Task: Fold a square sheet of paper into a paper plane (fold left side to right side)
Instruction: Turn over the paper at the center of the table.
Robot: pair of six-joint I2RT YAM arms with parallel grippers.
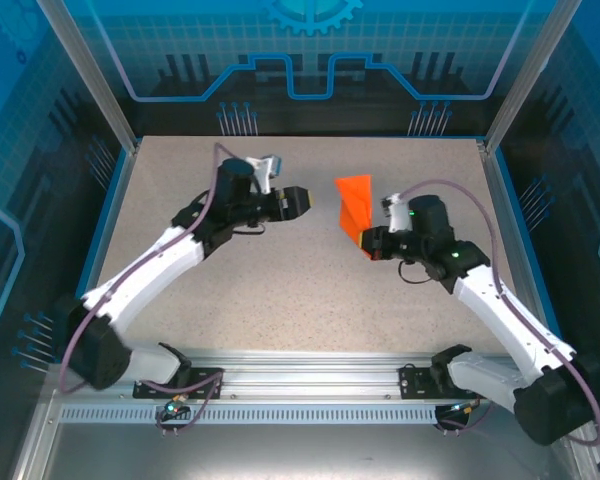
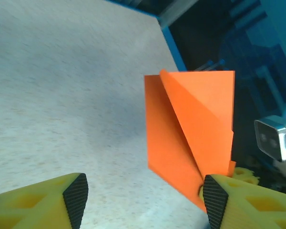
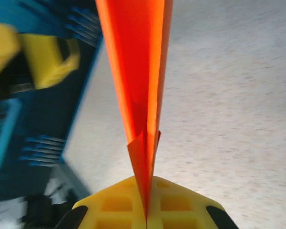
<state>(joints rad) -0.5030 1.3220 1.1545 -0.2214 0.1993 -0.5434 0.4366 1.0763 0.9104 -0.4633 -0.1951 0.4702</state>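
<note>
The paper plane (image 1: 354,205) is thin, creased orange paper in a narrow kite shape, held upright over the speckled tabletop (image 1: 230,290). The right gripper (image 1: 372,243) has its jaws clamped on the pointed end. The left gripper (image 1: 298,200) is close beside, jaws wide and empty. Likely light and flimsy; grip layered creases, not single flaps.
</note>
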